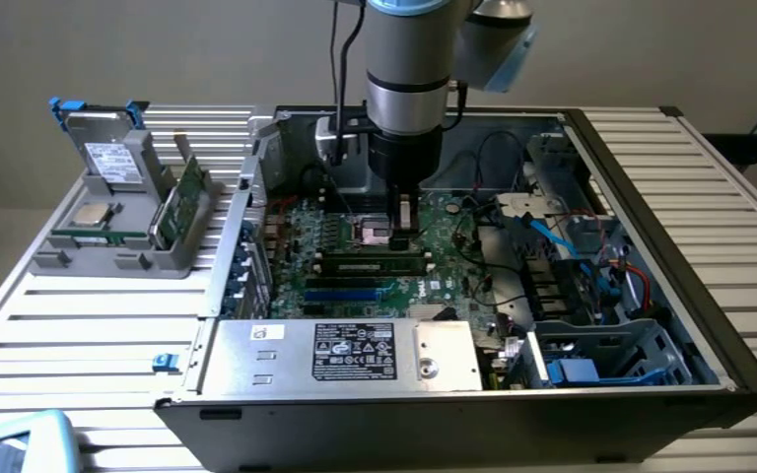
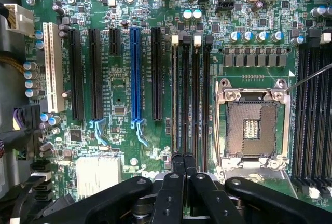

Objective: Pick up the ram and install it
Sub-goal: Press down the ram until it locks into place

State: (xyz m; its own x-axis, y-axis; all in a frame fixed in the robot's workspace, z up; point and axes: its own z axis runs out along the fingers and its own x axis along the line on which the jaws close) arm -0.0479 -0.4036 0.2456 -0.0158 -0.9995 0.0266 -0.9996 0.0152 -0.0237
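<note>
Steel housing of a power supply [image 1: 339, 350], with its black label, sits at the near edge of the open computer case [image 1: 694, 325], which lies on the slatted bench [image 1: 76, 325]. Behind it is the green motherboard [image 1: 451, 236]. The ram [image 1: 376, 262] lies lengthwise in one of the motherboard's black slots, level with the board and not tilted. The pincer [image 1: 405, 236] hangs straight down from the arm over the end of the ram towards the exterior view's right. Its fingers are pressed together with nothing between them. I cannot tell whether the tips touch the ram.

In the wrist view the joined pincer [image 2: 184, 164] sits at the end of the row of narrow black slots, between the blue expansion slot [image 2: 136, 73] and the processor socket [image 2: 254, 125] in its silver frame.

Further off, towards the exterior view's left, a grey holder [image 1: 115, 261] stands on the bench outside the case. It carries another upright green board [image 1: 189, 197] and a grey drive [image 1: 113, 163].
</note>
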